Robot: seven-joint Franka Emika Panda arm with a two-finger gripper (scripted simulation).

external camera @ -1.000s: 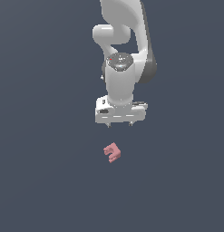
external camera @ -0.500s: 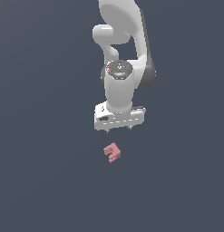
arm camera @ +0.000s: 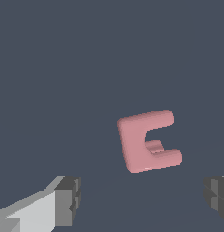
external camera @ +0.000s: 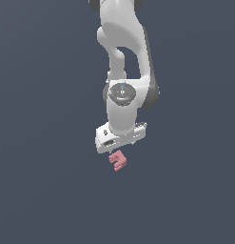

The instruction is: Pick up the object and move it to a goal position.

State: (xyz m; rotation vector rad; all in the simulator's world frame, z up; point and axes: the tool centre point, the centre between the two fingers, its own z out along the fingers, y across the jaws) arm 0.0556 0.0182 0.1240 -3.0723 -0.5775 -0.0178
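Item: pink object (arm camera: 143, 142) on a dark grey floor (external camera: 43, 190), white arm (external camera: 123, 62) above it.

Detail: gripper (arm camera: 143, 199) spread wide, holding nothing; its two dark fingertips (arm camera: 68, 199) stand well apart with the object lying in the span between them, clear of both. Object is a blocky C-shape, two short prongs and a small nub on one side. In the exterior view it lies just below the gripper's (external camera: 120, 151) white body, not overlapped by it.

Pink object (arm camera: 143, 142), white claw (arm camera: 143, 201)
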